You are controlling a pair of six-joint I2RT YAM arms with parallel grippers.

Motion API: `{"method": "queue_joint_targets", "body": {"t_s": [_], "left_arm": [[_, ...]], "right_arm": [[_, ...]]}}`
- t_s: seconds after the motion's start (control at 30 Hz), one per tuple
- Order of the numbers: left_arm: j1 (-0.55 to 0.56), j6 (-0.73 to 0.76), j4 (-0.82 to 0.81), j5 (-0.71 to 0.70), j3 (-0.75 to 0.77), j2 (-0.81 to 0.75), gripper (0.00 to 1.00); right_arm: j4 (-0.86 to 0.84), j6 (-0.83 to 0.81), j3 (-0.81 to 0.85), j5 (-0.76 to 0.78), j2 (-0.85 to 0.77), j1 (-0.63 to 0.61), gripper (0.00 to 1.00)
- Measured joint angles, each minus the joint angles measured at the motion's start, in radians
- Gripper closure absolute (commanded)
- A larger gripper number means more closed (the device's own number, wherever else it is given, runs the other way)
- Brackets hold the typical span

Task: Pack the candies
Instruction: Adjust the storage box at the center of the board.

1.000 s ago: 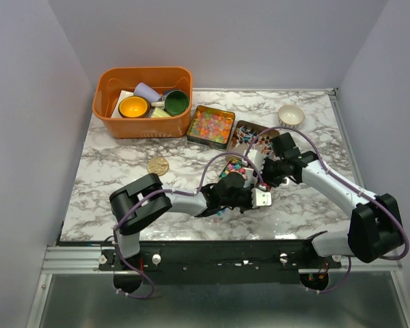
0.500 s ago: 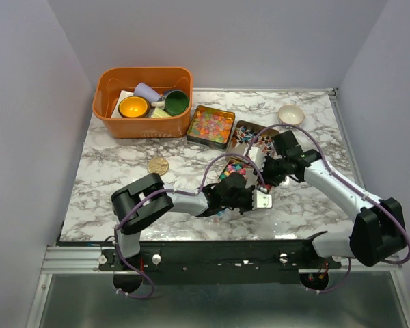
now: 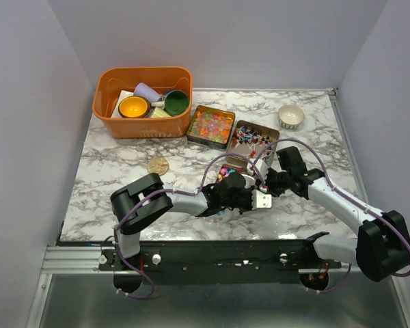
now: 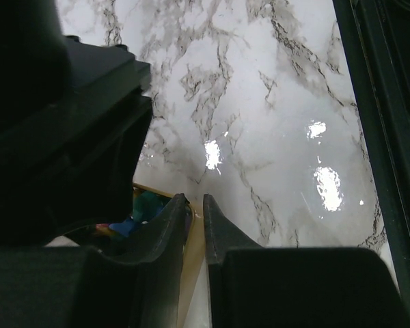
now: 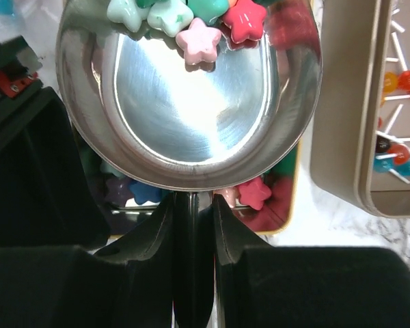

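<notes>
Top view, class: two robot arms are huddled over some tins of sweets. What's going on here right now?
The right gripper is shut on the handle of a metal scoop. The scoop carries a few star-shaped candies just above the open tin of the same candies. The left gripper straddles that tin's rim with a narrow gap; whether it clamps the rim is unclear. A tin of pastel sweets and a tin of lollipops sit behind.
</notes>
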State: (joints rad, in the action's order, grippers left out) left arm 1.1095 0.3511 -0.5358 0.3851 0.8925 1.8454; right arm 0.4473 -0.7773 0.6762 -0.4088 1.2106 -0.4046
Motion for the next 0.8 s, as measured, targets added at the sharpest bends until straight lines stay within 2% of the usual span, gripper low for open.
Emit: {"method": "queue_joint_targets", "body": {"t_s": [0.2,0.37,0.6,0.8], "left_arm": [[-0.001,0.002,0.008,0.000,-0.003,-0.007,0.75],[-0.002,0.009,0.031,0.009,-0.003,-0.017,0.73],[-0.013,0.009,0.130,0.071,0.012,-0.054,0.58],[-0.089,-0.060,0.275,0.152,0.048,-0.180,0.51]], "right_arm": [[-0.118,0.039,-0.091,-0.053,-0.024,0.018,0.99],[-0.147,0.062,-0.110,-0.081,-0.037,0.021,0.99],[-0.139,0.077,-0.111,-0.114,-0.078,0.024,0.99],[-0.147,0.095,-0.111,-0.146,-0.089,0.025,0.99]]}}
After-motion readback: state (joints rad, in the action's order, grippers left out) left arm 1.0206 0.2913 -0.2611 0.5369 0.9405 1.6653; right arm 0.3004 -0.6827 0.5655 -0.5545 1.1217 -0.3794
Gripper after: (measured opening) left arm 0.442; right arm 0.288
